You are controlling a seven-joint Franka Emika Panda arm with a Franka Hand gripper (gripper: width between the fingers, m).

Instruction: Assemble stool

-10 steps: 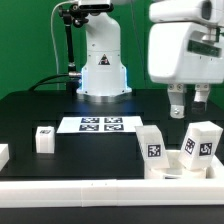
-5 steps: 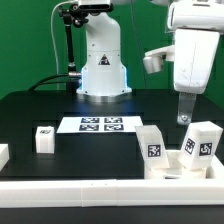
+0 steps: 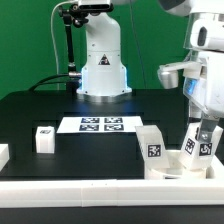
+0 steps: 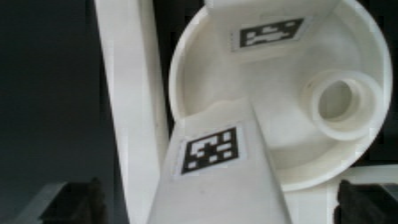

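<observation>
The white round seat lies at the exterior view's right front, with a round hole showing in the wrist view. Two white blocky legs stand at it, one on its left and one on its right. My gripper hangs just above the right leg. In the wrist view my gripper is open, and its dark fingertips stand on either side of a tagged leg with gaps. Another leg stands at the left.
The marker board lies in front of the robot base. A long white rail runs along the front edge and shows beside the seat in the wrist view. A white part sits at the far left edge.
My gripper has moved to the exterior view's right and come down, from above the table behind the seat to just over the right leg.
</observation>
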